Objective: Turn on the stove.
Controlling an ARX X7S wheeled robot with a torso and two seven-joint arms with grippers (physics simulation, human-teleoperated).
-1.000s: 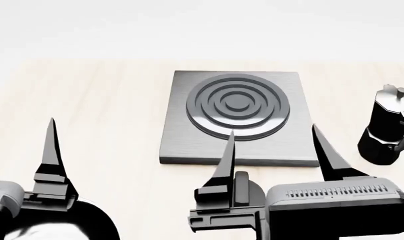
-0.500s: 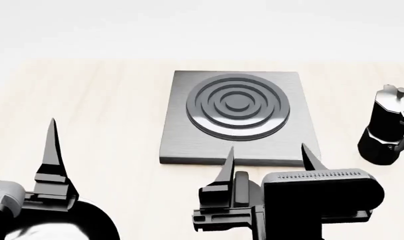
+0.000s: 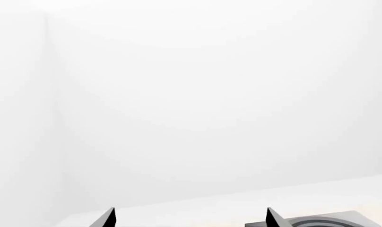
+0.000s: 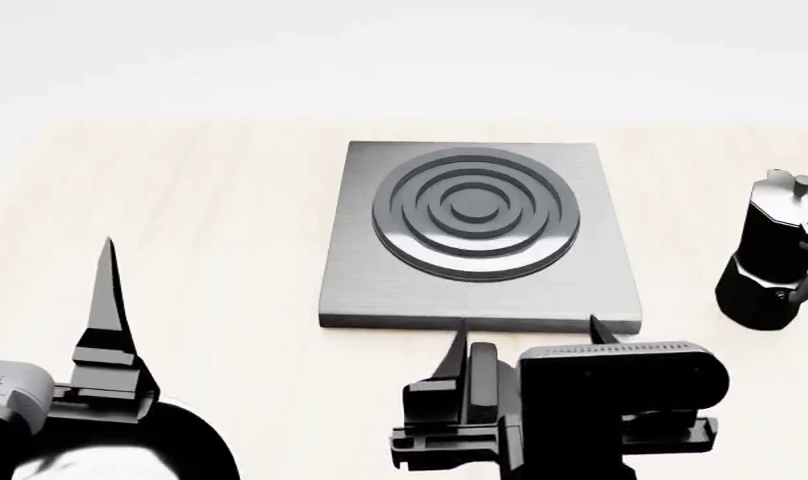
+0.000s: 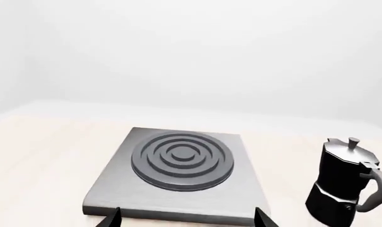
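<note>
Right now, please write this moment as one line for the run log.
task: turn on stove | stove: untouched, knob partly visible | right gripper: open, before stove's near edge | left gripper: open, idle | moka pot: beside stove, upright

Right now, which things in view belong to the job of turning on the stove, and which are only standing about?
For the job:
- stove
- right pincer, open, near the stove's front edge

Not needed:
- moka pot, standing right of the stove
- left pincer, away from the stove
- table

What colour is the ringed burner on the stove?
Dark grey burner, on the lighter brushed-grey stove; clearest in head view.
</note>
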